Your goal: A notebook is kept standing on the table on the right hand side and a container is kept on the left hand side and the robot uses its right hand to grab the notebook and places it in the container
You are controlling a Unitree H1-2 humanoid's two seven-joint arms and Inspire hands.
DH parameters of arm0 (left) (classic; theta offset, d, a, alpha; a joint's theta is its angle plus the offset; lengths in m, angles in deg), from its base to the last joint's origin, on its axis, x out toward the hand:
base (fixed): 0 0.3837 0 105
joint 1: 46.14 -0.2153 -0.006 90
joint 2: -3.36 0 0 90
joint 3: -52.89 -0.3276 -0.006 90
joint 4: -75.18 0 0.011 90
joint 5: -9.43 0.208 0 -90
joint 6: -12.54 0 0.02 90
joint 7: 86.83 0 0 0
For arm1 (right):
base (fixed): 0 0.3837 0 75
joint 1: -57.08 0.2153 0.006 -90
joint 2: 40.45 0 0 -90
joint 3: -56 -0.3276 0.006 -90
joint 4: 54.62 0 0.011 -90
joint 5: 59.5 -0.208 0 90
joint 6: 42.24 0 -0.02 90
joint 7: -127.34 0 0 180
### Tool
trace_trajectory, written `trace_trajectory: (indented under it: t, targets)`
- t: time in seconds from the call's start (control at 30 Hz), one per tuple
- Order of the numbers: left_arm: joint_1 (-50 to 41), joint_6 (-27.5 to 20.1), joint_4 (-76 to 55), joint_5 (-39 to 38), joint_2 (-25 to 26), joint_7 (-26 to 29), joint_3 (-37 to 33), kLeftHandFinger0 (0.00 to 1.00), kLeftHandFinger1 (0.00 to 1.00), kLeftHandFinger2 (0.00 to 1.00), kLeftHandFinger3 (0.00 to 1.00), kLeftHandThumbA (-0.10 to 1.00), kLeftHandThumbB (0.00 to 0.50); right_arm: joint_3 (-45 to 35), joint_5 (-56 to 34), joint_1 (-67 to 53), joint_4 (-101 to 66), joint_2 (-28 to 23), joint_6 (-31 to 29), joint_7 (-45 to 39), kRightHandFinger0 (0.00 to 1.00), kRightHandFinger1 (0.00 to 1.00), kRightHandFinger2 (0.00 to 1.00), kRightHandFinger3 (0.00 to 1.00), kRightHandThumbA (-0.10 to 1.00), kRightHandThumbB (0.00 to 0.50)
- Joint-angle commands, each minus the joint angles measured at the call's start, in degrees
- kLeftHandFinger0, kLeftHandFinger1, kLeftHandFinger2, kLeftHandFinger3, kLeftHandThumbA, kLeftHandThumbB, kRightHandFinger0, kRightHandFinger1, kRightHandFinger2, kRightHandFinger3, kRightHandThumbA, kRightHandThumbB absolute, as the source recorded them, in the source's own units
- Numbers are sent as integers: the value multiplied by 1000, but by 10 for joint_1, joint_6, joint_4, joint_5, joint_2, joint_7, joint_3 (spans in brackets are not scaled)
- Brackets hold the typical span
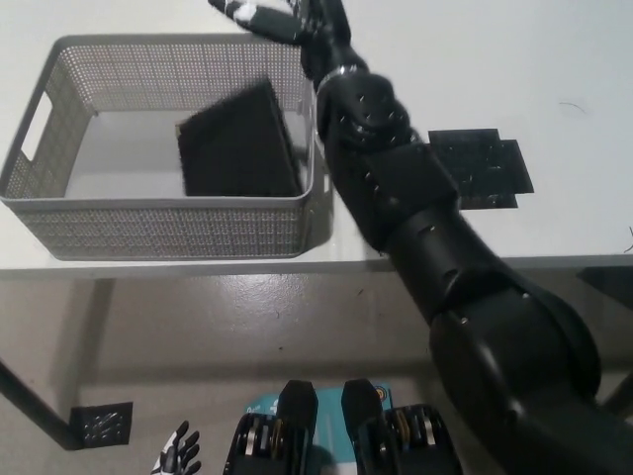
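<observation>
The black notebook [237, 141] lies inside the grey mesh container [59, 109], towards its right side, leaning against the right wall. My black right hand [267, 18] is above the container's far right corner at the top of the picture, fingers spread and holding nothing. The right arm stretches up from the bottom right across the table. My white left hand [173, 455] hangs low at the bottom left, below the table edge, small in view.
A black cross-shaped stand [480, 168] lies flat on the white table [574, 79] to the right of the arm. The table's front edge runs across the middle of the picture, with floor below it.
</observation>
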Motion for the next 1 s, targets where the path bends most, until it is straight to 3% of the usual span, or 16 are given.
trace_trajectory:
  t: [0.0,0.07,0.27,0.43,0.5,0.53,0.6,0.7,0.77,0.83,0.87,0.93,0.97]
  targets:
    - [-6,-24,-11,1,5,-9,-6,1000,1000,1000,1000,1000,360,6,-15,46,-94,-26,-25,-70,1000,1000,1000,1000,956,440]
    - [-8,-19,-17,0,2,-7,-6,1000,1000,1000,1000,1000,357,13,-12,30,-186,-41,12,-78,1000,1000,1000,1000,1000,442]
    - [-9,-10,-25,-2,3,-7,-5,1000,1000,1000,1000,1000,363,12,-17,-60,-548,-105,129,-80,1000,1000,1000,1000,969,500]
    - [-4,-8,-28,3,9,-6,-3,1000,1000,1000,1000,1000,365,-3,-19,-166,-789,-182,167,-100,1000,1000,1000,1000,1000,477]
    - [-3,-4,-39,3,11,-7,-2,1000,1000,1000,1000,1000,409,-15,-12,-247,-894,-205,169,-102,1000,1000,1000,1000,1000,444]
    - [3,-8,-35,-2,11,-8,0,1000,1000,1000,1000,1000,429,-23,-1,-329,-958,-216,125,-112,1000,1000,1000,1000,1000,392]
    - [12,-10,-31,-9,10,-10,1,1000,1000,1000,1000,1000,451,-25,-6,-412,-1019,-210,112,-106,1000,1000,1000,1000,1000,424]
    - [25,-19,-25,-11,7,-9,2,1000,1000,1000,1000,1000,437,-18,-13,-558,-1080,-200,70,-106,1000,1000,1000,1000,1000,448]
    - [38,-38,-15,-15,7,-10,3,1000,1000,1000,1000,1000,439,-1,5,-668,-1050,-170,-16,-108,1000,1000,1000,1000,1000,430]
    - [40,-30,-24,-16,12,-14,3,1000,1000,1000,1000,1000,440,22,29,-750,-1023,-159,-35,-110,1000,1000,1000,1000,1000,428]
    - [43,-32,-25,-14,14,-14,2,1000,1000,1000,1000,1000,440,31,24,-782,-995,-157,-60,-113,1000,1000,1000,1000,1000,376]
    - [46,-35,-27,-15,14,-14,2,1000,1000,1000,1000,1000,431,38,36,-811,-966,-160,-76,-115,1000,1000,1000,1000,1000,353]
    - [46,-35,-35,-13,15,-14,2,1000,1000,1000,1000,1000,390,38,67,-839,-928,-150,-95,-106,1000,1000,1000,1000,1000,364]
